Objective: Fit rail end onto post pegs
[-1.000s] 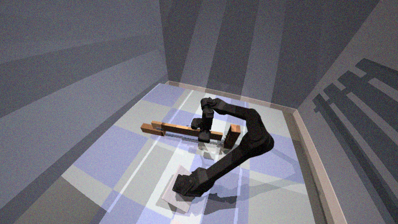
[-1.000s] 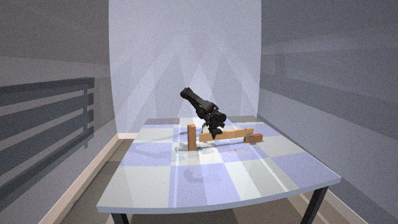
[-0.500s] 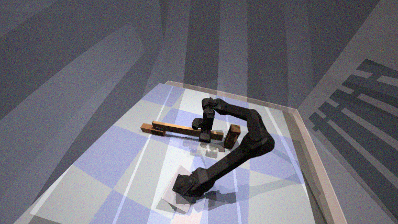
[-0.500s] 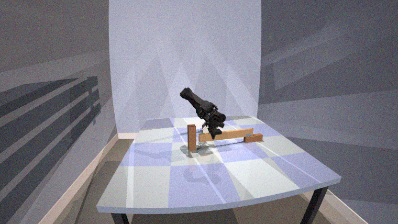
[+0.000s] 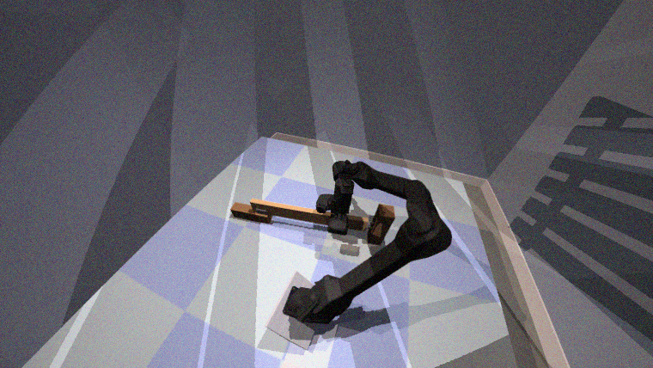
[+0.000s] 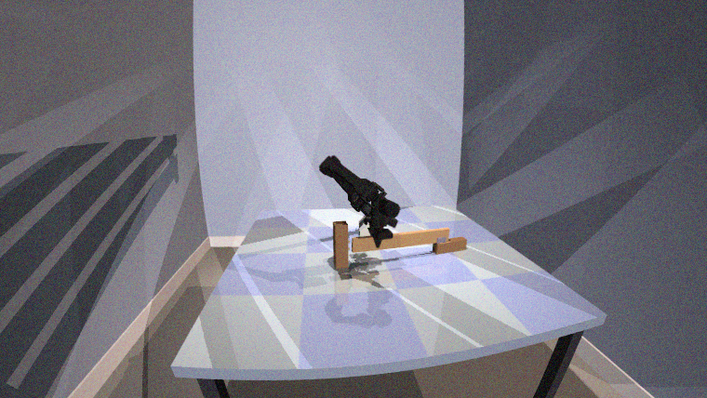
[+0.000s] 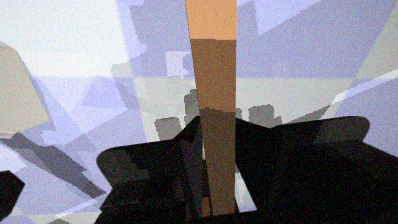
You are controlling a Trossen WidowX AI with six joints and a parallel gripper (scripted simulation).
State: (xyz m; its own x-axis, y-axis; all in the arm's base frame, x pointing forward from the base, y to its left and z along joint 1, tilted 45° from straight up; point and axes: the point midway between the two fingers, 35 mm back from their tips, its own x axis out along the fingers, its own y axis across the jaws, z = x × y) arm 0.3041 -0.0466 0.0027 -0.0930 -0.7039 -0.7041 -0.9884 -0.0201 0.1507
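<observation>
The long rail [image 5: 292, 211] [image 6: 415, 238] [image 7: 214, 75] is held near its near end by my gripper [image 5: 338, 223] [image 6: 378, 242] [image 7: 209, 118], which is shut on it. The near end is raised above the table and faces the upright post [image 5: 382, 223] [image 6: 340, 245], with a narrow gap between them in the exterior view. The rail's far end is at the low footboard block [image 5: 241, 211] [image 6: 451, 245]; how deep it sits in the bracket is unclear. The pegs and the holes cannot be made out. Whether the rail is exactly level is unclear.
The arm [image 5: 372, 269] reaches around past the post's side, with its elbow to the right of the post in the top view. Its base stands on a pale plate [image 5: 278, 322]. Strong shadows and light bands cross the checkered table [image 5: 160, 283] [image 6: 361, 316].
</observation>
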